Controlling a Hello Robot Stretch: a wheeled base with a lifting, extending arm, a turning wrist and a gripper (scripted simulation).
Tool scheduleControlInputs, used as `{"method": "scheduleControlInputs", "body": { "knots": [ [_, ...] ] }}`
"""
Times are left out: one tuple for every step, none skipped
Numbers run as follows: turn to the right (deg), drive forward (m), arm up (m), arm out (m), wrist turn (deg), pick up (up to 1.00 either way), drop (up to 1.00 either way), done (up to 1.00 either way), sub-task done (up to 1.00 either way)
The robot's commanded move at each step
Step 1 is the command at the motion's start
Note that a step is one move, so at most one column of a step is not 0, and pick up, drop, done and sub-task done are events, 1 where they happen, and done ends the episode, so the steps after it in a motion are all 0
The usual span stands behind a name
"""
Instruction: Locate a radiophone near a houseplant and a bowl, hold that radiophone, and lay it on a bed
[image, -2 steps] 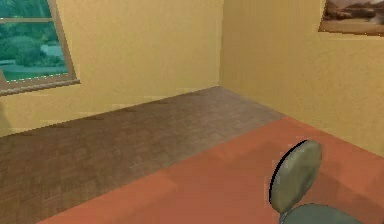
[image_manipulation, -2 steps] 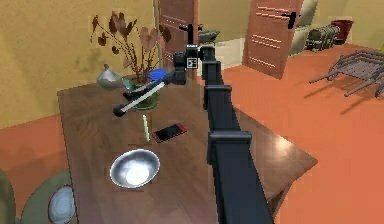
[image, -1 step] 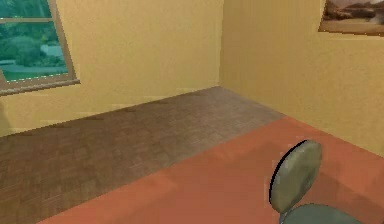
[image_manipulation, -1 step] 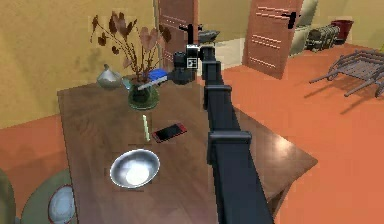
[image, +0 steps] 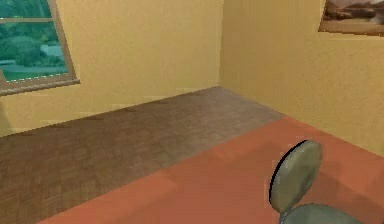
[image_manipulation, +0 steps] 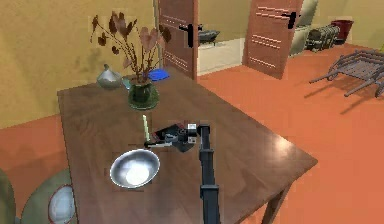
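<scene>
A dark wooden table (image_manipulation: 250, 140) holds a houseplant (image_manipulation: 138, 55) with brownish leaves in a green pot. A silver bowl (image_manipulation: 134, 168) sits near the table's front edge. The dark arm bar (image_manipulation: 207, 175) rises over the table, and my gripper (image_manipulation: 157, 138) lies between the plant and the bowl. A small pale upright thing (image_manipulation: 146, 124), too small to name, stands on the tabletop at the fingers. I cannot tell whether the gripper holds anything. A grey rounded object (image_manipulation: 108, 76) and a blue one (image_manipulation: 160, 74) lie beside the plant.
Two brown doors (image_manipulation: 178, 35) (image_manipulation: 270, 35) stand behind the table. A chair (image_manipulation: 40, 200) is at the table's near left corner, and a greyish wooden handcart stands on the orange floor at right. Ahead are a window (image: 35, 45), a wall picture (image: 352, 15) and a grey chair (image: 297, 180).
</scene>
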Motion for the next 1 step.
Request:
{"method": "scheduleControlInputs", "body": {
  "knots": [
    [0.0, 0.0, 0.0, 0.0, 0.0, 1.0, 0.0, 0.0, 0.0]
  ]
}}
